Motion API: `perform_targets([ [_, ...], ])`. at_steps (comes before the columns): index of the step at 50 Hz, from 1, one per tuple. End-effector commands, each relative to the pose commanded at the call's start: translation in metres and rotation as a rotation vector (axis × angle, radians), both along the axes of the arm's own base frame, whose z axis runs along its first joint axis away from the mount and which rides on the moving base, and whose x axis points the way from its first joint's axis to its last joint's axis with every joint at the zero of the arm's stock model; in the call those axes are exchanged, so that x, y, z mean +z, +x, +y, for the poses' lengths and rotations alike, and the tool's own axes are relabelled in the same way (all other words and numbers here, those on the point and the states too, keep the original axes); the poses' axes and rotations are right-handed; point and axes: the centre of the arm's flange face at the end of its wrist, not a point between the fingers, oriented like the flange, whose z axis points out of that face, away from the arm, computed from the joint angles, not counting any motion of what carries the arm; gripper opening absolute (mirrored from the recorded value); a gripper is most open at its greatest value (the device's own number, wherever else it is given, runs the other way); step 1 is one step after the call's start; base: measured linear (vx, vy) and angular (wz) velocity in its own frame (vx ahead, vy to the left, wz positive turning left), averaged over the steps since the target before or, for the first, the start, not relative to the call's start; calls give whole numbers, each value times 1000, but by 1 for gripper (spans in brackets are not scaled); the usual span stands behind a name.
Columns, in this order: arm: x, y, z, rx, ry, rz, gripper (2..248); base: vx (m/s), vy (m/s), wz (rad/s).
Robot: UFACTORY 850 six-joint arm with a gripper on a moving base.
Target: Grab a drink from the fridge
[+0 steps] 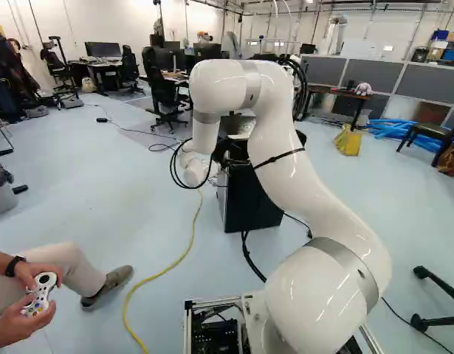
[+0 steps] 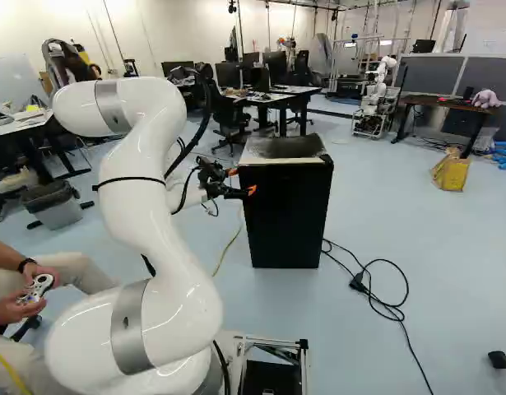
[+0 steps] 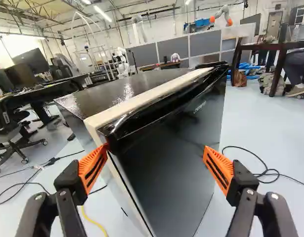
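the pincer (image 2: pixel 243 181) was spread, with nothing pinched in it, and pointed at the upper part of a black fridge (image 2: pixel 285 222). the fridge stood on the floor (image 2: pixel 384 222), ahead of the base, and its door (image 3: pixel 166 168) looked closed.

in the wrist view, one orange pad (image 3: pixel 92 168) was near the door's upper corner, at the pale edge, and the other orange pad (image 3: pixel 219 170) was over toward the door's far side. whether either one touched the fridge, i couldn't tell. the glossy black band (image 3: pixel 161 111) along the door's top lay ahead, between the two fingers.

the white arm (image 2: pixel 146 197) rose from its joint, bent over at the top and came down beside the fridge, on its left in the right base view. a tangled black cable (image 2: pixel 384 304) lay to the fridge's right there, and a yellow cable (image 1: pixel 166 270) ran along the floor in the left base view. farther back were another robot (image 2: pixel 374 99), a yellow bag (image 2: pixel 452 173) and a worktop (image 2: pixel 442 102) with a plush toy (image 2: pixel 485 99) on it.
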Motion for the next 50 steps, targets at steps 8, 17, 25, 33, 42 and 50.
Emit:
perform_targets([
  [8, 0, 0, -1, -9, 2, 1, 247, 0, 0, 0],
  [17, 0, -1, -2, -19, 3, 1, 247, 0, 0, 0],
  [25, 0, -2, -2, -31, 5, 2, 247, 0, 0, 0],
  [33, -1, -3, -3, -47, 8, 4, 247, 0, 0, 0],
  [42, -1, -6, -5, -66, 11, 8, 247, -1, -2, -8],
  [50, -1, -12, -6, -74, 10, 15, 247, 0, 0, 0],
])
